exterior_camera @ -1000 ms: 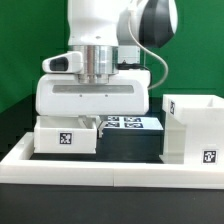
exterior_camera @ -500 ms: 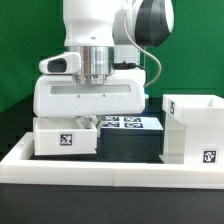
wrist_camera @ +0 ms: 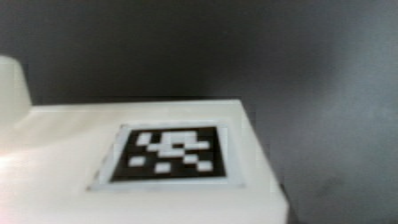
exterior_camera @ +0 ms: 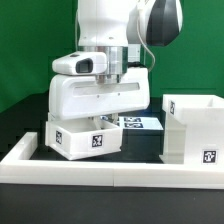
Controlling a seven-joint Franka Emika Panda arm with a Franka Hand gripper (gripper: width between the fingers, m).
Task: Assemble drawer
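Observation:
My gripper hangs under the big white hand and is shut on a small white tray. The tray is turned level on the black table, its marker tag facing the camera. The fingertips are mostly hidden behind the tray's wall. The wrist view shows only the tray's white tagged face close up, with no fingers in sight. The tall open box housing stands at the exterior view's right, apart from the tray. A second tray is not in view.
The marker board lies flat on the table behind the tray. A long low white border wall runs along the front and up the exterior view's left. A green backdrop stands behind.
The hand and the tray have moved toward the exterior view's right. The tray, square to the camera before, is now turned level.

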